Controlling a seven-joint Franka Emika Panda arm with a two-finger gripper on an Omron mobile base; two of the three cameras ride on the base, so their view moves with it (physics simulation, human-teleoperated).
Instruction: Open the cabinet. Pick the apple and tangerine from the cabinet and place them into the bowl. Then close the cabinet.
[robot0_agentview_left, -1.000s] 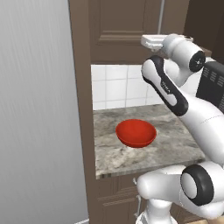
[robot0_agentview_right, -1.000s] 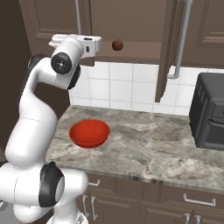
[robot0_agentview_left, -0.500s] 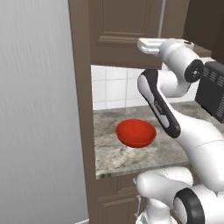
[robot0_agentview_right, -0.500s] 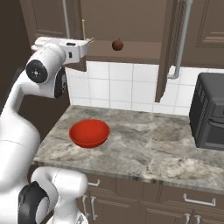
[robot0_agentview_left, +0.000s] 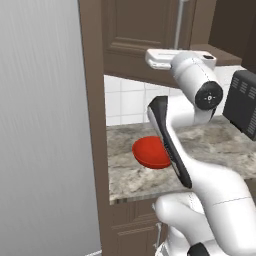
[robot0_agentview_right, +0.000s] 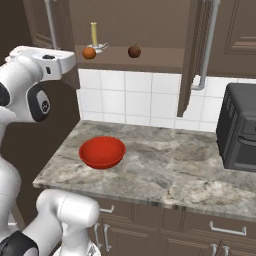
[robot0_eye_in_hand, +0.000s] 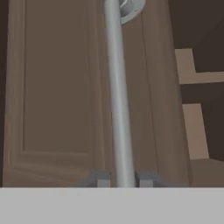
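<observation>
While the gripper (robot0_eye_in_hand: 121, 179) pinches the upright bar handle (robot0_eye_in_hand: 119, 96) of the left cabinet (robot0_eye_in_hand: 57, 87) door, apple (robot0_agentview_right: 134, 51) and tangerine (robot0_agentview_right: 89, 52) sit on the shelf's front edge, above the bowl (robot0_agentview_right: 102, 151) at the worktop's left end.

Nothing here can be read: no words, labels, brands or numbers on any door, wall, appliance or dish.

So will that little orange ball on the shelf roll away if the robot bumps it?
Probably. The small plain orange tangerine looks round and smooth, sitting loose on the flat dark wooden cabinet shelf, so a nudge could roll it. It seems light too.
</observation>
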